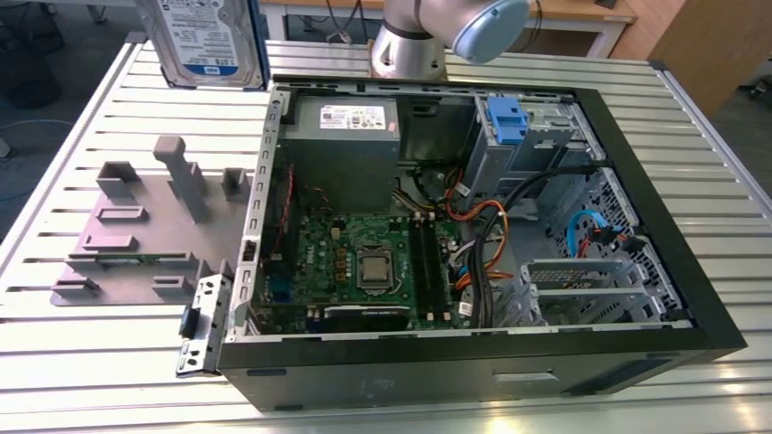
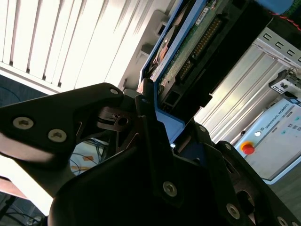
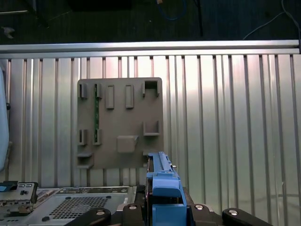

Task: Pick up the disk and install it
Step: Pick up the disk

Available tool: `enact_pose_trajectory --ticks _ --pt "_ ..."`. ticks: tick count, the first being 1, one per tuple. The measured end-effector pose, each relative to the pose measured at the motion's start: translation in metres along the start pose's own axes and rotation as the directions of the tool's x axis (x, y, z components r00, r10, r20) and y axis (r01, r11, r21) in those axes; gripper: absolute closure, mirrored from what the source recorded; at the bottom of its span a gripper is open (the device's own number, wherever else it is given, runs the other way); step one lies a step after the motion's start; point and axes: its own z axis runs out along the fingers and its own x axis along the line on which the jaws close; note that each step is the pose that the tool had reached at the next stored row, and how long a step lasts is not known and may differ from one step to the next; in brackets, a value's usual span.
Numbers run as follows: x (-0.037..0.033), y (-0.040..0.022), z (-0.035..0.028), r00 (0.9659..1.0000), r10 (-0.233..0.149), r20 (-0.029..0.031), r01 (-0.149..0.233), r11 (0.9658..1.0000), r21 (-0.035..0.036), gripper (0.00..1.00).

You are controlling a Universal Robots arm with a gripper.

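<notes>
The disk (image 1: 205, 41) hangs in the air above the table's far corner, on the exterior view's left, with its white and blue label facing the camera. My gripper (image 2: 157, 120) is shut on it: the black fingers (image 2: 113, 117) clamp the bright blue rail along its edge. The disk's green circuit-board side (image 2: 188, 61) rises away from the fingers. In the first wrist view the blue rail (image 3: 162, 186) sticks out between the gripper's (image 3: 162, 209) black fingers, high over the table. The arm's grey and blue joint (image 1: 483, 27) stands behind the computer case.
The open computer case (image 1: 675, 208) lies on the slatted aluminium table (image 1: 72, 362), showing the motherboard (image 1: 362, 262), a grey power-supply box (image 1: 343, 136) and a blue caddy clip (image 1: 507, 117) in the drive bay. A grey fixture plate (image 1: 145, 226) lies at the exterior view's left, below the gripper (image 3: 120, 122).
</notes>
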Motion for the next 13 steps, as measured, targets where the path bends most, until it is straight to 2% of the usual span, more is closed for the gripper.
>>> enact_pose_trajectory --ticks 13 --pt "-0.0007 -0.0185 -0.0008 1.0000 0.000 0.0000 0.000 1.0000 -0.0006 0.63"
